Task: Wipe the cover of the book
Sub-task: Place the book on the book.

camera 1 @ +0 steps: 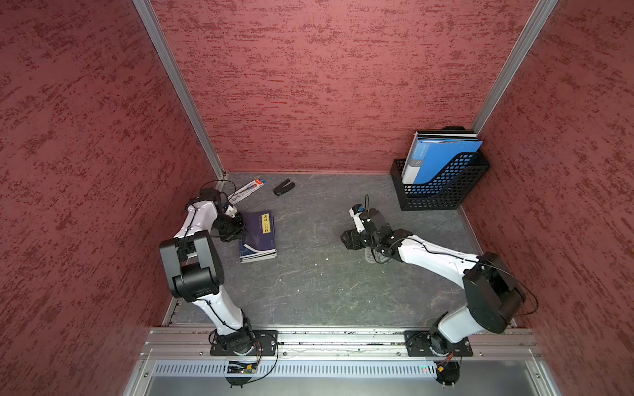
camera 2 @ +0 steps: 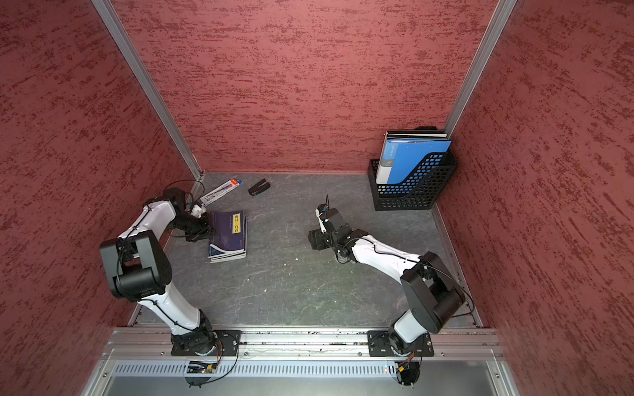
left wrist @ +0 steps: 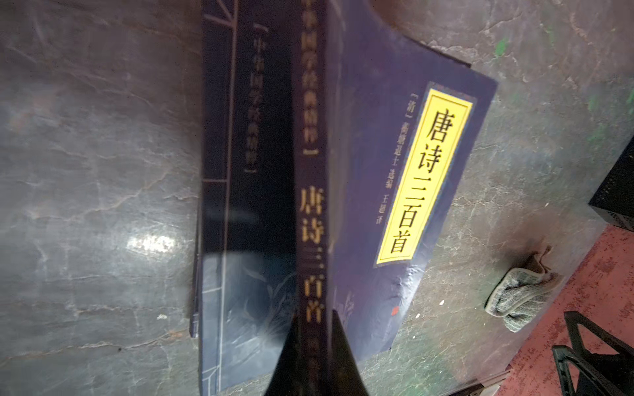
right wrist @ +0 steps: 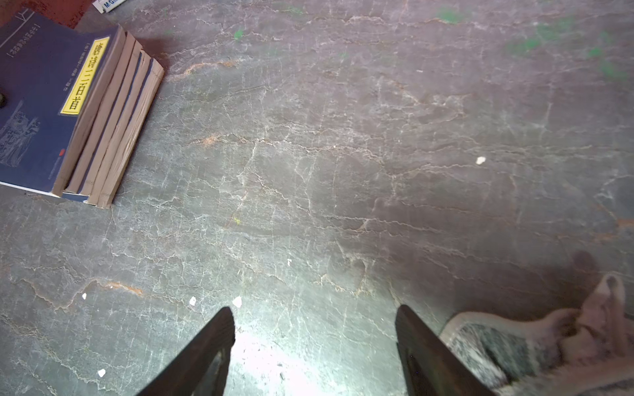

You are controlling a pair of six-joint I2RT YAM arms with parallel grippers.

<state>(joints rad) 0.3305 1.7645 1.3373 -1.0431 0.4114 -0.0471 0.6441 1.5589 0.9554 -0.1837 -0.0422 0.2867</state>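
The book point(camera 1: 260, 233) lies with its spine edge raised, yellow title label up, atop a few like volumes fanned out beneath it. The left gripper point(camera 1: 240, 228) sits at its spine edge. In the left wrist view its fingers point(left wrist: 314, 343) are closed on the spine, one on each side. It grips the book by the spine and holds that edge up.

The cloth point(camera 1: 371, 255) lies crumpled on the table, well apart from the book, on the side away from the spine. The right gripper point(camera 1: 346, 240) hangs low just beside the cloth, between it and the book. In the right wrist view its fingers stand apart with only bare table between them point(right wrist: 314, 310), and the cloth point(right wrist: 514, 349) lies outside one finger.

With the cloth loose and nowhere near the cover, I judge no wiping is under way. Taking up the cloth, carrying it to the book and stroking the cover all seem to remain. The cover shows no streak or dust that would say otherwise.

In both top views the right arm and its cables hide most of the cloth. The left gripper covers part of the spine edge. In the left wrist view the spine point(left wrist: 310, 205) is blurred and the fingers are cut off at the frame edge.
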